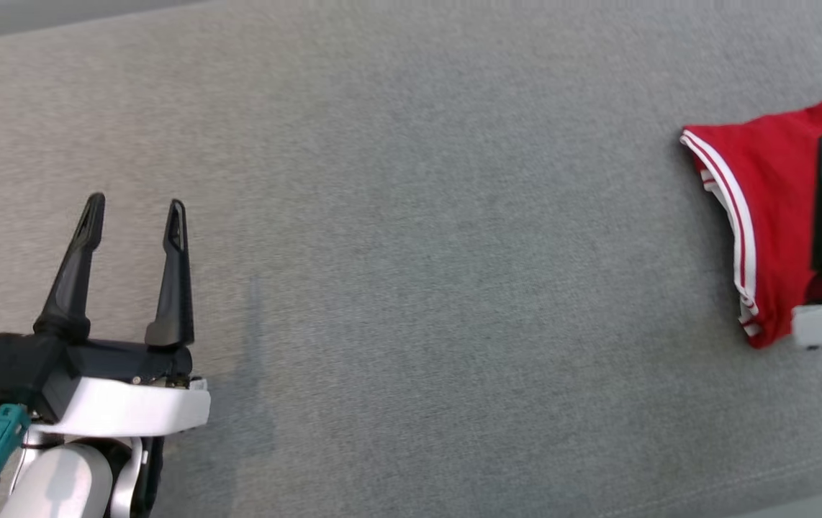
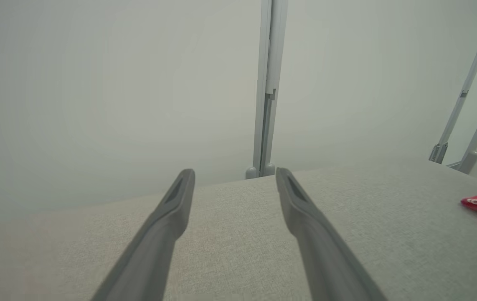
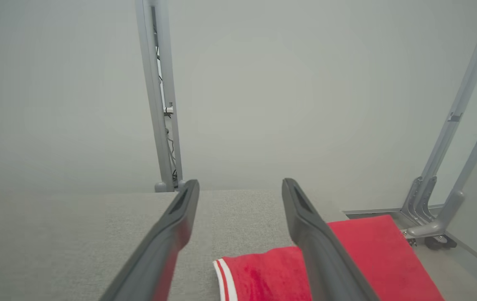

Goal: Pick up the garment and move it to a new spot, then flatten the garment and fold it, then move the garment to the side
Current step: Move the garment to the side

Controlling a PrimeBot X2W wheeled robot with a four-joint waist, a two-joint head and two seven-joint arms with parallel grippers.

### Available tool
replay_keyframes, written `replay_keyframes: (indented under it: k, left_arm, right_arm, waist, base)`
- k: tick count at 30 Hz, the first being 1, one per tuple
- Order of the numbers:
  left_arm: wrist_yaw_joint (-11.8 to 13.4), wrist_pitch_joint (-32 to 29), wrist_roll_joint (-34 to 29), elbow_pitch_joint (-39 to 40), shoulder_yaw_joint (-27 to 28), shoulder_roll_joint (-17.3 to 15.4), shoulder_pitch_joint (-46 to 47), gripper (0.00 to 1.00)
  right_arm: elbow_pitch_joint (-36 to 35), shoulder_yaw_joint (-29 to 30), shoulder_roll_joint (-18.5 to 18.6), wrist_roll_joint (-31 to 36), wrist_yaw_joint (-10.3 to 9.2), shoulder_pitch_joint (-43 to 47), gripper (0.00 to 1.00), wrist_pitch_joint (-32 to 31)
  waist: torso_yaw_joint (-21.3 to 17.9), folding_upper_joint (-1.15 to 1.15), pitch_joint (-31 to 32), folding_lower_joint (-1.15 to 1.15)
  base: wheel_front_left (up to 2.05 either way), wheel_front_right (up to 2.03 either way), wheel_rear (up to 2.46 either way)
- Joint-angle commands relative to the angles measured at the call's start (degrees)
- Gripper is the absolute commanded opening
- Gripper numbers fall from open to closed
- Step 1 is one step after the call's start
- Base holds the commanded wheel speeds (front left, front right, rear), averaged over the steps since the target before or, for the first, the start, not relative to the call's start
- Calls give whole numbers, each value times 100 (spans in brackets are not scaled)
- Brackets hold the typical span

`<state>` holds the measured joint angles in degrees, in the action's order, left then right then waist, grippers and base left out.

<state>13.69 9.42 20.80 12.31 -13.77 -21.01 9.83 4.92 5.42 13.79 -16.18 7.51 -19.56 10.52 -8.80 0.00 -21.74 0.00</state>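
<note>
Head view shows the red garment at the bench's right edge, apparently set aside, so right hand and left hand stand wide, empty.

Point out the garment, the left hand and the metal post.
garment [image 1: 771, 173], head view, red cloth beside the striped edge
left hand [image 1: 137, 203], head view, midway between its fingertips
metal post [image 2: 270, 62], left wrist view, its shaft
</note>
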Motion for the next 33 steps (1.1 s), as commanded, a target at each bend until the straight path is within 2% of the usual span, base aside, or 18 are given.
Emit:
replay_keyframes:
  k: [1, 8, 15, 26, 33]
  left_arm:
    - [37, 47, 58, -26, 42, 15, -67, 100]
    - [118, 113, 183, -265, 104, 68, -348, 100]
    - [82, 164, 263, -430, 65, 52, -693, 100]
    - [30, 4, 418, -521, -18, -39, -1203, 100]
    - [87, -155, 486, -539, -61, -109, -1488, 100]
  right_arm:
    - [-217, -26, -128, 67, -4, 153, 100, -117]
    - [-824, -306, -583, 246, -4, 660, 100, -519]
    - [-1013, -309, -629, 347, -4, 1221, 100, -757]
    - [-1243, -232, -735, 398, -4, 1976, 100, -985]
    - [-1410, -196, -756, 441, -4, 2387, 100, -1151]
  waist:
    - [248, 0, 245, 0]
    - [561, 0, 701, 0]
    - [741, 0, 1168, 0]
    - [762, 0, 1798, 0]
    - [763, 0, 2150, 0]
  base:
    - [0, 0, 0]
    - [0, 0, 0]
    - [0, 0, 0]
    - [0, 0, 0]
    - [0, 0, 0]
